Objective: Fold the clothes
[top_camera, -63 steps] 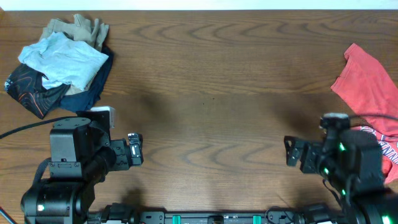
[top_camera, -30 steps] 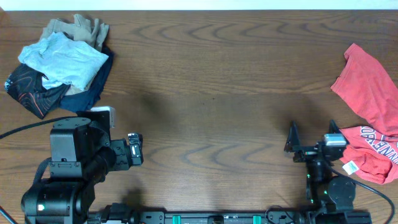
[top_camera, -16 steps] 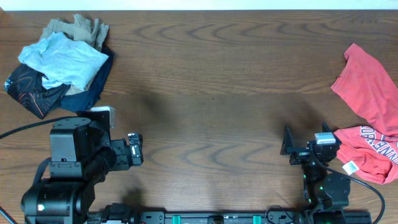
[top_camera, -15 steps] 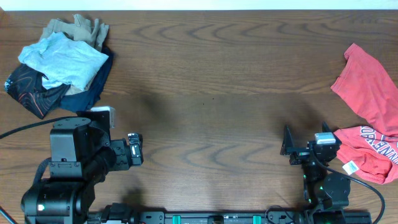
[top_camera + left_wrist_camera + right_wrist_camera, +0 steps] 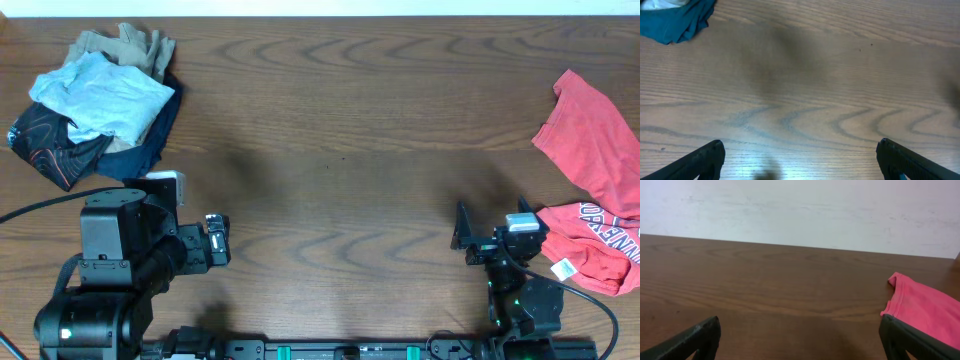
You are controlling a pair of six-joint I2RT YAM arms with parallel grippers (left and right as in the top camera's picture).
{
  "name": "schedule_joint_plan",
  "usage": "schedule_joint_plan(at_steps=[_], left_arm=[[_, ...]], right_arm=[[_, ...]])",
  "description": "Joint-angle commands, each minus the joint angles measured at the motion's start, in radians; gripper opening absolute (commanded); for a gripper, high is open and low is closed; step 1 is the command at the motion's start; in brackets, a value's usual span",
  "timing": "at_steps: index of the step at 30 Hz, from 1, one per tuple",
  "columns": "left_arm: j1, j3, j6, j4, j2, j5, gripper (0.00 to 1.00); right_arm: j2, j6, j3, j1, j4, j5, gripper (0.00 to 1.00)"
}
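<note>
Overhead: straight down, whole worktop [image 5: 340, 120]. Left wrist: close, tilted down at wood, clothes pile [image 5: 675, 20] edge upper left. Right wrist: low, level toward wall [image 5: 800, 205]; shares red shirt [image 5: 925, 315] with overhead.

From above, the light is soft and even. The brown surface [image 5: 340, 100] looks sharp, and the wood lines are easy to see. Two faint grey shadows lie on it, one left of the middle and one right of it. The left wrist view is much paler and looks washed out. A white shine sits near its bottom edge, and a soft dark shadow lies near its top. The wood there is sharp. In the right wrist view the wall [image 5: 800, 205] is very bright, but the near wood is dim. The red shirt [image 5: 925, 310] looks bright pink.
</note>
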Motion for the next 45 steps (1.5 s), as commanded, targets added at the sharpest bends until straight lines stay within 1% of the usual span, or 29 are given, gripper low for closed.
schedule_joint_plan(at_steps=[1, 13, 17, 21, 24, 26, 32, 34, 36, 45], left_arm=[[0.000, -0.006, 0.002, 0.001, 0.001, -0.012, 0.98], [0.000, -0.006, 0.002, 0.000, -0.002, -0.012, 0.98], [-0.002, -0.006, 0.002, 0.001, -0.052, -0.012, 0.98], [-0.001, -0.006, 0.007, -0.004, -0.145, -0.018, 0.98], [-0.001, -0.006, 0.017, -0.046, -0.246, -0.101, 0.98], [-0.002, -0.014, 0.018, -0.048, -0.318, -0.109, 0.98], [-0.002, -0.120, 0.018, -0.025, -0.529, -0.144, 0.98], [-0.002, -0.173, 0.018, 0.002, -0.578, -0.151, 0.98], [-0.002, -0.243, 0.017, 0.060, -0.623, -0.151, 0.98], [-0.002, -0.606, 0.018, 0.441, -0.748, -0.155, 0.98]], right_arm=[[-0.007, -0.011, -0.003, -0.007, -0.004, -0.011, 0.99], [-0.007, -0.011, -0.003, -0.007, -0.004, -0.011, 0.99], [-0.007, -0.011, -0.003, -0.007, -0.004, -0.011, 0.99], [-0.007, -0.011, -0.003, -0.007, -0.004, -0.011, 0.99], [-0.007, -0.011, -0.003, -0.007, -0.004, -0.011, 0.99], [-0.007, -0.011, -0.003, -0.007, -0.004, -0.011, 0.99], [-0.007, -0.011, -0.003, -0.007, -0.004, -0.011, 0.99], [-0.007, -0.011, -0.003, -0.007, -0.004, -0.011, 0.99], [-0.007, -0.011, -0.003, -0.007, -0.004, -0.011, 0.99], [-0.007, -0.011, -0.003, -0.007, -0.004, -0.011, 0.99]])
